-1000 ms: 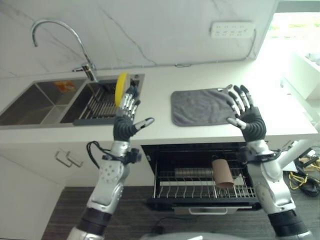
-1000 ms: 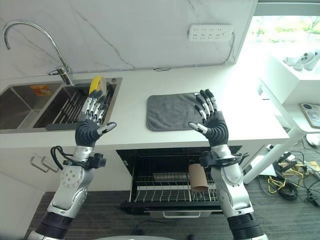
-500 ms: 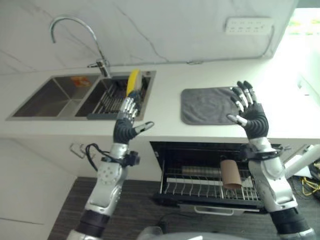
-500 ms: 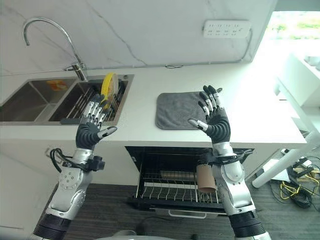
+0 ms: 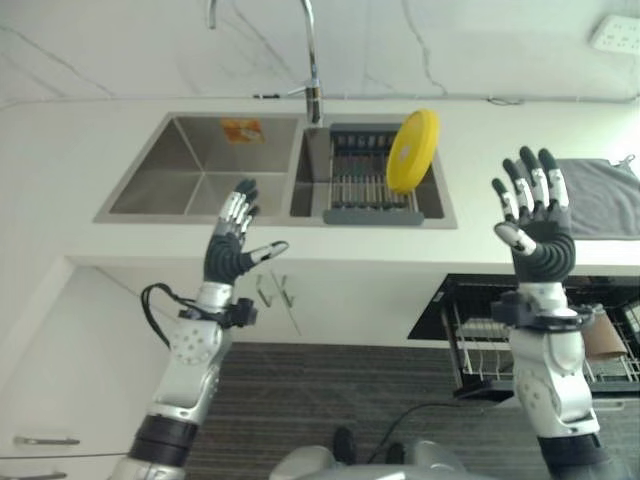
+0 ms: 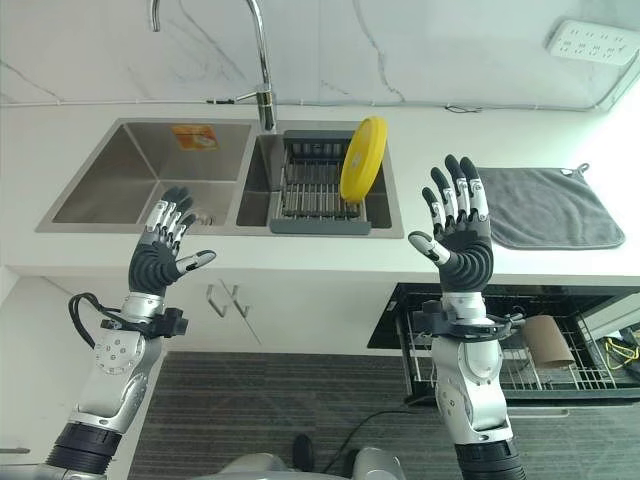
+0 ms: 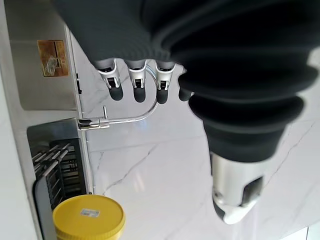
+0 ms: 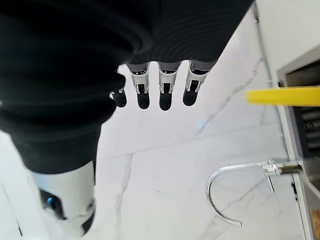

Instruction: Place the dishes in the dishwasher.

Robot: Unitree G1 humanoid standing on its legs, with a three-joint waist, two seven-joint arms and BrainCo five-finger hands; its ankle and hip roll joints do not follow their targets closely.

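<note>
Partly cut off, dishwasher rack (image 6: pixel 585 365) holds cup (image 6: pixel 549 340).

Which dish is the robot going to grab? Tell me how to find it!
Look at the steel double sink set in the white counter, under the tall curved tap. In its right basin sits a dark rack, and standing on edge in that rack is the yellow plate. It is the only bright yellow round thing there; the rest is grey metal.
</note>
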